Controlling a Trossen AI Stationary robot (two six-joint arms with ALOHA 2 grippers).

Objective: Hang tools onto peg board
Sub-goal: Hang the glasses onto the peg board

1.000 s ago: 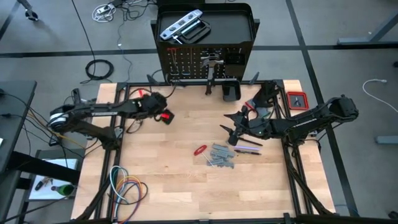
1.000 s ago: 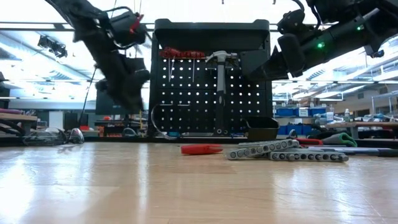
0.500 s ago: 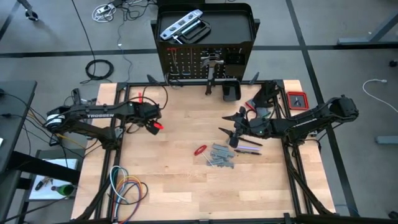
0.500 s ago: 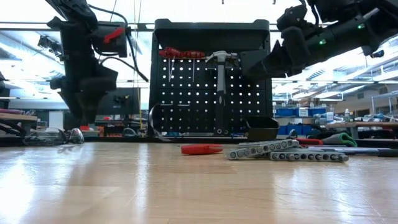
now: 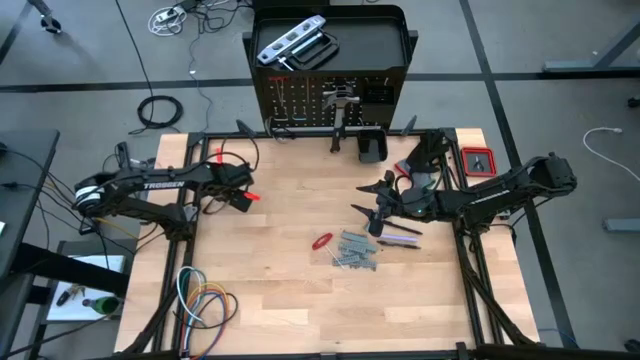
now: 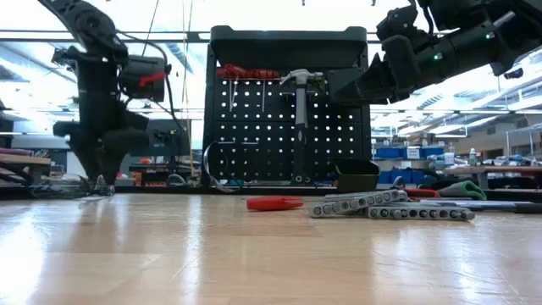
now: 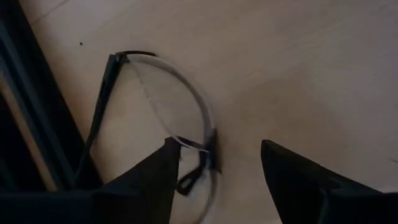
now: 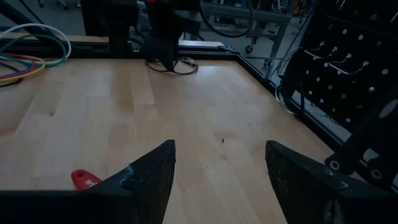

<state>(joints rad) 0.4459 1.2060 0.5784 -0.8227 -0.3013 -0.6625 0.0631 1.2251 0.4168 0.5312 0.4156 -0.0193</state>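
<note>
1. Left pincer (image 7: pixel 219 144) is hanging wide and empty at the tabletop's (image 5: pixel 280 290) left edge, over one pair of clear glasses (image 7: pixel 189 90); no tool is lying near it.
2. One red-handled hex key is lying well right of that pincer: probably light, best pinched across the slim handle.
3. Grey perforated beams (image 5: pixel 355 252) are lying in a pile just below the right pincer; their number is unclear. Likely stiff, slick and light, best taken mid-length.
4. Right pincer (image 8: pixel 221 146) is hovering wide and empty.
5. One hammer (image 6: pixel 301 110) is hanging on the peg board (image 6: pixel 339 127) beyond both pincers.
</note>
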